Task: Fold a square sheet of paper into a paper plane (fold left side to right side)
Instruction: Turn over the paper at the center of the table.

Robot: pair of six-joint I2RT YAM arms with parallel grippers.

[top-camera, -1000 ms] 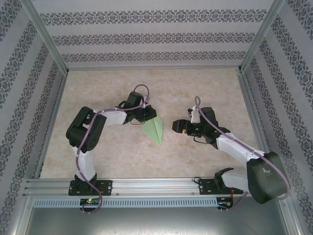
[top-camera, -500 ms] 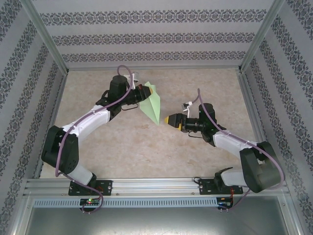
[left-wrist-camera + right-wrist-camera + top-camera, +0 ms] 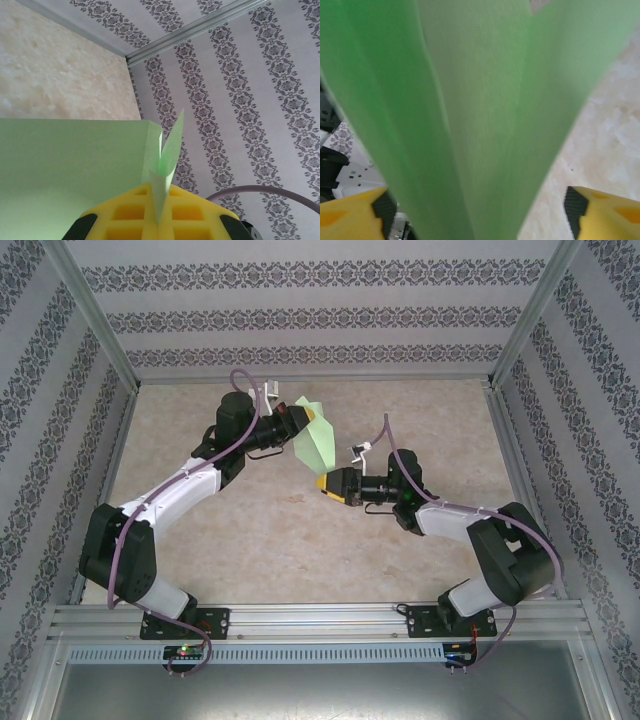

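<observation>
**Plane folded, right gripper closing in on its tip**

The paper plane (image 3: pixel 318 443) already has its dart form: a narrow mint-green triangle with a creased keel and a wing flap standing up. The folding therefore looks essentially finished. What is left is probably only a last pinch along the crease or a handover, then setting it down.

The left gripper (image 3: pixel 298 423) is clamped tight on the plane's far, broad end and holds it clear of the table (image 3: pixel 250 540). The right gripper (image 3: pixel 328 484) sits at the plane's near, pointed end. Its yellow fingers (image 3: pixel 600 210) are spread wide with the paper hanging between them, not yet pinched.

One second earlier the plane sat lower, with the right gripper well apart from its point. Since then the left arm has lifted the plane higher, and the right gripper has come up to the plane's tip
</observation>
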